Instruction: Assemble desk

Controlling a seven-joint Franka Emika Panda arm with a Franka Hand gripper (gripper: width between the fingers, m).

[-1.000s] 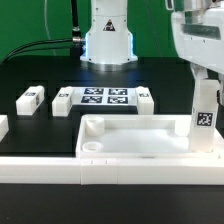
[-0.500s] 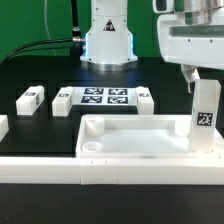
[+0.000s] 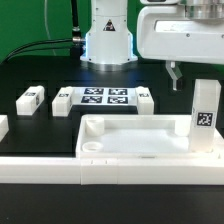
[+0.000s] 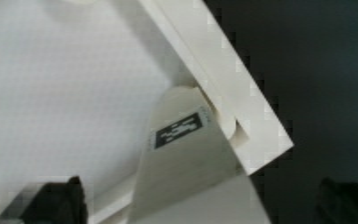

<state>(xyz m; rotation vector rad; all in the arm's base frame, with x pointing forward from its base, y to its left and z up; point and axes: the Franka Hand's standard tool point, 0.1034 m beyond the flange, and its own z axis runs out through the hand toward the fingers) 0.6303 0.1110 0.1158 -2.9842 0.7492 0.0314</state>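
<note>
upright leg (image 3: 205,115) stands below the parted gripper (image 3: 190,76).

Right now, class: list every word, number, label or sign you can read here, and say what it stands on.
No words or numbers can be read anywhere.
The only signs are a warning triangle on the robot's base and black-and-white pattern tags, not text: on the upright leg, the loose legs and the marker board.
</note>
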